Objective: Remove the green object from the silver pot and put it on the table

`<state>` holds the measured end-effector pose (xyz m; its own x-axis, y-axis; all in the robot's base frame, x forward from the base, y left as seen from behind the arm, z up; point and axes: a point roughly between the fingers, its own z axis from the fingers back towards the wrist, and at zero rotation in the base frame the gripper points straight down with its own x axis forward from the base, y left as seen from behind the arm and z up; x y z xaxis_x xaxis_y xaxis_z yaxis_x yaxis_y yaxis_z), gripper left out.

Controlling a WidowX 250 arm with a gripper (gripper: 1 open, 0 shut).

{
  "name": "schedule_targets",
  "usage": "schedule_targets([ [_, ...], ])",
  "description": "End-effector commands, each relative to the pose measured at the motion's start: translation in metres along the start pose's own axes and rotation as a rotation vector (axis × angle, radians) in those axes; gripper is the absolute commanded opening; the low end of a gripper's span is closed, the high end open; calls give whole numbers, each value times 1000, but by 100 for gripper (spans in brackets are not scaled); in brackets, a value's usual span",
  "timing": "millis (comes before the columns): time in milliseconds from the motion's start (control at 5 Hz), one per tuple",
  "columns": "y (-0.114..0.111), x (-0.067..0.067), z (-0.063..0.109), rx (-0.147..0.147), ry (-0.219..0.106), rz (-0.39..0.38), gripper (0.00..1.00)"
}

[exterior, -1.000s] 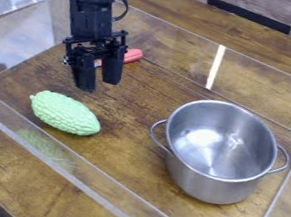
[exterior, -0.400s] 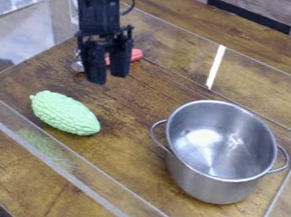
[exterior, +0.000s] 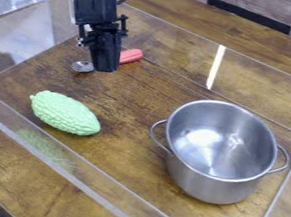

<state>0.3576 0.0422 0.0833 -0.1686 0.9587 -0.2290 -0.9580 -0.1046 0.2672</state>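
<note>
Dark brown wooden tabletop (exterior: 121,164) with clear acrylic walls (exterior: 99,178); a small red object (exterior: 131,55) lies beside the black gripper (exterior: 101,58), and the steel pot (exterior: 221,151) stands well apart. The green object (exterior: 64,113), pale, bumpy and taper-ended, rests on the tabletop, below the gripper in the view and apart from it. The gripper's opening cannot be discerned, nor whether it grasps anything.

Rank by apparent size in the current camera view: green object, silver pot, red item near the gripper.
1. Silver pot
2. Green object
3. Red item, partly hidden behind the gripper
</note>
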Motion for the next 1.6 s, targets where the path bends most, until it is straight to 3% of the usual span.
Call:
schedule_targets([
  [0,8,-8,48,-123,1,83,100],
  [200,14,-16,62,-154,9,147,100],
  [400,12,-22,43,-163,6,137,100],
  [600,11,-20,51,-175,26,164,100],
  [800,7,-9,59,-156,16,64,100],
  [1000,4,3,61,-137,38,-31,100],
  [1400,-5,35,44,-146,49,71,100],
])
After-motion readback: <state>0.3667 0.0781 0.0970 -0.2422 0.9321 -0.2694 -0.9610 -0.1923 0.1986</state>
